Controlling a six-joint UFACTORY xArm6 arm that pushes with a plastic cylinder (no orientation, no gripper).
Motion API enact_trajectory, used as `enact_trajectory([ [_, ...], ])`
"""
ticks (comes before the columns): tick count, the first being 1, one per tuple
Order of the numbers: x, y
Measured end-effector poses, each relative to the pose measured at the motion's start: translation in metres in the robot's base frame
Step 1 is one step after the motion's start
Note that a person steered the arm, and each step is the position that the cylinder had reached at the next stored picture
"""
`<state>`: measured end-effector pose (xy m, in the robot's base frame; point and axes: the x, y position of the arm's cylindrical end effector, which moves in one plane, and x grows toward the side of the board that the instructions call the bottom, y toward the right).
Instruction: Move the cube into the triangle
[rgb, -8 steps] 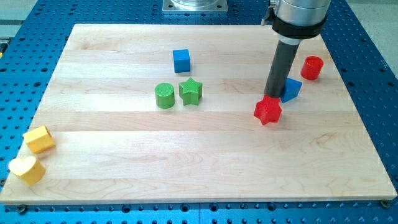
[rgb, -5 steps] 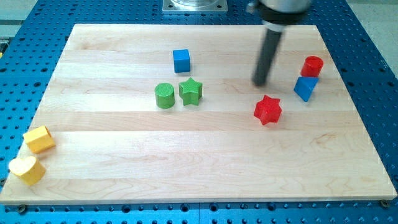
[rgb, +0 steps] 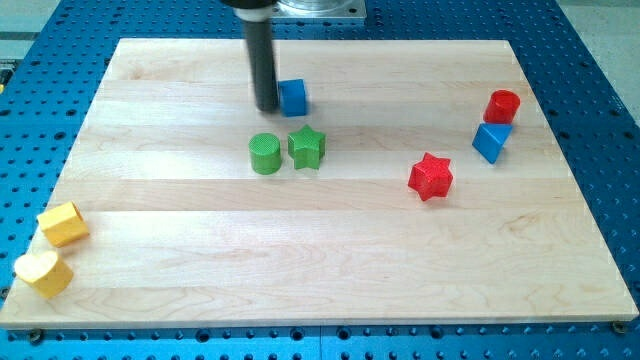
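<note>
— What just changed?

— My tip (rgb: 267, 108) has swung from the right side, near the red star (rgb: 431, 176), over to the upper middle. It's a bare rod with nothing to open or close, now touching the blue cube's (rgb: 292, 97) left face.

— And the task?

— The blue triangle (rgb: 491, 142) sits far right beside the red cylinder (rgb: 502, 106), so I'd push rightward.

— Materials?

— Smooth, matte blocks on a pale wooden board (rgb: 200, 260).

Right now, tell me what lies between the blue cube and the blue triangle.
Only bare board: in the camera view nothing stands between the blue cube and the blue triangle.
</note>
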<state>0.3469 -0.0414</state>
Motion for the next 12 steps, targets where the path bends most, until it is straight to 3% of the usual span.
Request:
enact_trajectory([
  [1,0.006,0.062],
  [3,-0.06,0.042],
  [4,-0.032,0.128],
  [5,0.024,0.16],
  [6,-0.028,0.131],
  [7,0.009,0.094],
  [8,0.045,0.142],
  [9,0.055,0.184],
  [11,0.104,0.131],
  [12,0.115,0.155],
])
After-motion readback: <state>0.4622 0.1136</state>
